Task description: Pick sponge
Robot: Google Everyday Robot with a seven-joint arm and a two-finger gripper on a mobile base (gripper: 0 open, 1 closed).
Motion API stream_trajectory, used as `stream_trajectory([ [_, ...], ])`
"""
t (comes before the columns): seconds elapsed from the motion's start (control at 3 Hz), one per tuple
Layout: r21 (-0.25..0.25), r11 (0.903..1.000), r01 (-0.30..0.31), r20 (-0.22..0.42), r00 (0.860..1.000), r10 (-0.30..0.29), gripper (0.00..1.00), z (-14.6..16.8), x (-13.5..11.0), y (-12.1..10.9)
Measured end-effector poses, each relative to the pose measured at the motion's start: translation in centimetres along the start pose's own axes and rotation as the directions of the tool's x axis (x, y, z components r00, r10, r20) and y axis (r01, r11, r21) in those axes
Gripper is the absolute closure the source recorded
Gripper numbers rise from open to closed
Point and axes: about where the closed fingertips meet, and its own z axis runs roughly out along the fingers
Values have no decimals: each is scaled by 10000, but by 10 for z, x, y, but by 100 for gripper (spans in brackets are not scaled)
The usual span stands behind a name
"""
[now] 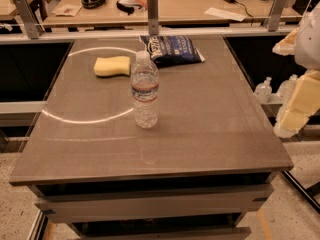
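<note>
Table [215, 129], grey top. Sponge [112, 66]: pale yellow, lying flat at far left. Water bottle [145, 91]: clear, upright, centre, label unreadable. Snack bag [172, 49]: dark blue, far edge, white lettering illegible. Gripper [281, 86]: beyond the right edge, fingers apart, holding nothing.

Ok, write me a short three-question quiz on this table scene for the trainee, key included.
1. True or false: the water bottle lies on its side.
2. Which lies farthest left on the table, as the camera sees it: A sponge, B snack bag, C bottle?
3. Fill in: the hand hangs in the air beyond the table's ___ edge, as the camera sees it.
Key: 1 false, it stands upright; 2 A; 3 right.
</note>
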Motion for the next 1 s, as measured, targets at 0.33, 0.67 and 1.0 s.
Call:
stream_trajectory([
  [0.33,7,10000,13,23,10000,-13,0,0,-1,0],
  [0.67,-75,9999,128,418,9990,-124,0,2,-7,-1],
  [1.0,-26,10000,41,888,9960,-39,0,7,-17,-1],
])
